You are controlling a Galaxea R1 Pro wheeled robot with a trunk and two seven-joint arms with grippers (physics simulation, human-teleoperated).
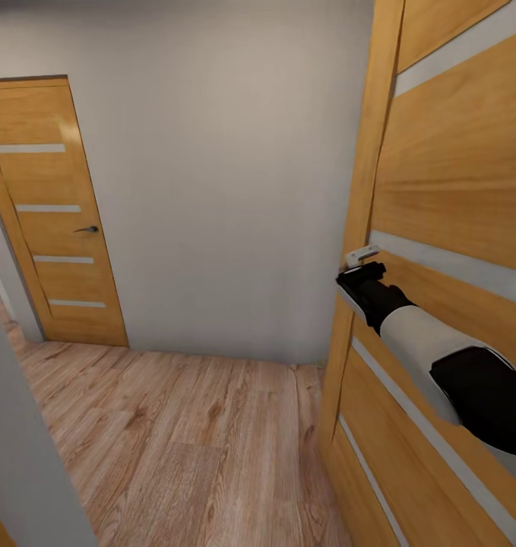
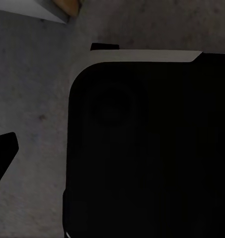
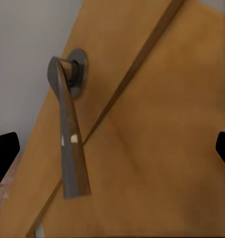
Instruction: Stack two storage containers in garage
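Close on the right of the head view stands a wooden door (image 1: 447, 251) with pale horizontal strips, swung so near that it blocks that whole side. Against it reaches the right arm (image 1: 440, 357), white and black, its black wrist up at the door's edge with a small pale part of its own. From the right wrist camera, the door's dark metal lever handle (image 3: 68, 134) hangs on its round rose just ahead of the right gripper (image 3: 112, 148); the two black fingertips (image 3: 3, 148) sit at opposite edges of that picture, so the jaws are spread wide and hold nothing. The left wrist camera looks onto a large black rounded body of the robot (image 2: 147, 148) over a grey speckled surface (image 2: 33, 99); one black fingertip (image 2: 3, 153) shows, and I cannot tell how the left jaws stand.

Ahead is a plain grey wall (image 1: 220, 167). A second, closed door (image 1: 52, 220) of the same kind stands far left. Light wood planks (image 1: 182, 441) cover the floor. No orange-red container is visible.
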